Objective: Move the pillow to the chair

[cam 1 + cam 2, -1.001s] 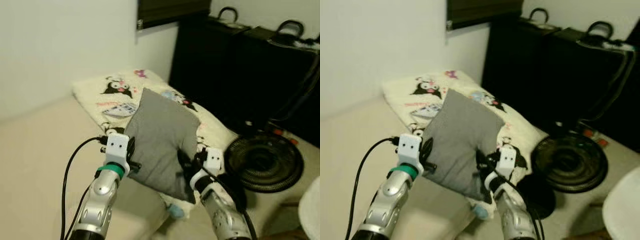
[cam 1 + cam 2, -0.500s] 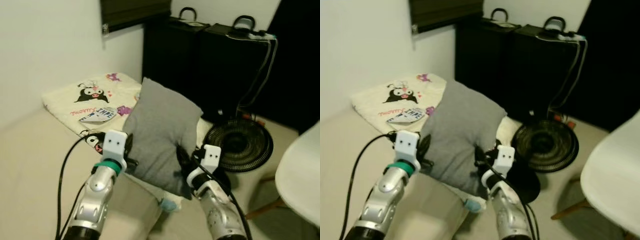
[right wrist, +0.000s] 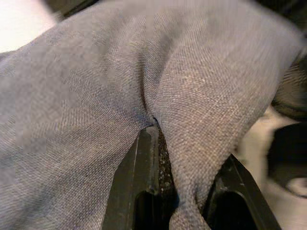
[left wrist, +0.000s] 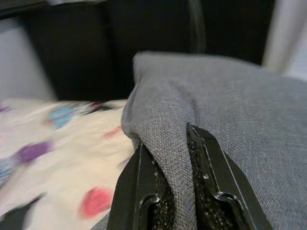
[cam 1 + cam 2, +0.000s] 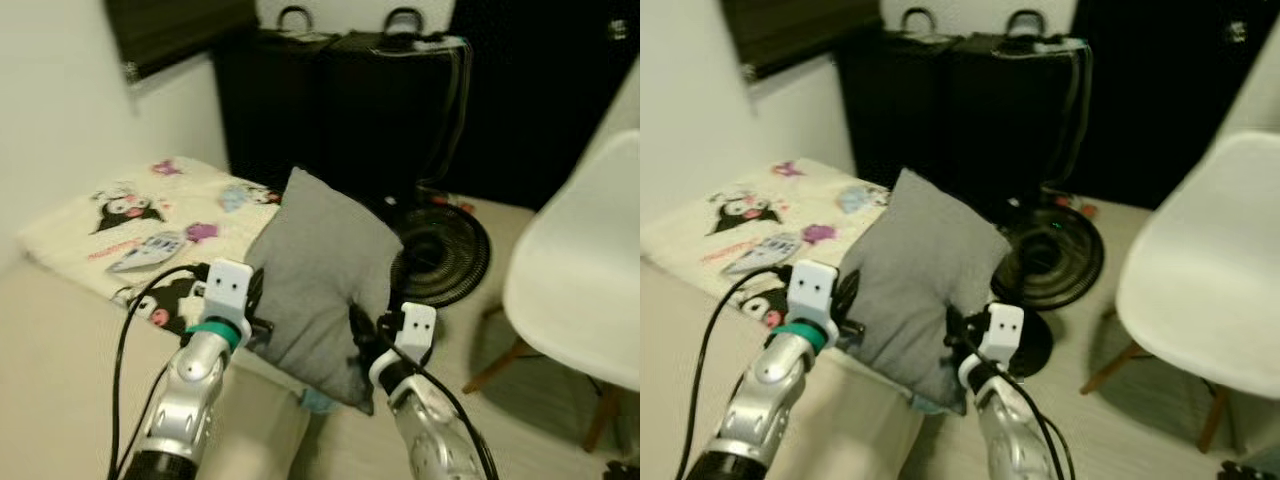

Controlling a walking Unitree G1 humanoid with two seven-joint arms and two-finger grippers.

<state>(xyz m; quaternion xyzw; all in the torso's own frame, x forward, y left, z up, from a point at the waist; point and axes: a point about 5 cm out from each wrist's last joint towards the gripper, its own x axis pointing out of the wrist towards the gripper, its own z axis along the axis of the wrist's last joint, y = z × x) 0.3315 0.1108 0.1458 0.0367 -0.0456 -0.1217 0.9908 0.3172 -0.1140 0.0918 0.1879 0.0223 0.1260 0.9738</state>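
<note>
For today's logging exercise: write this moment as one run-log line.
pillow: gray, held up between both arms | left gripper: shut on pillow | right gripper: shut on pillow | chair: white, on robot's right | step: pillow not yet on chair

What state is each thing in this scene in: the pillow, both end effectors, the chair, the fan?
Grey pillow: lifted, pinched at both sides.
Left end effector: shut on pillow fabric.
Right end effector: shut on pillow fabric.
White chair: upright, seat bare.
Black fan: on the floor; running or not, cannot tell.
</note>
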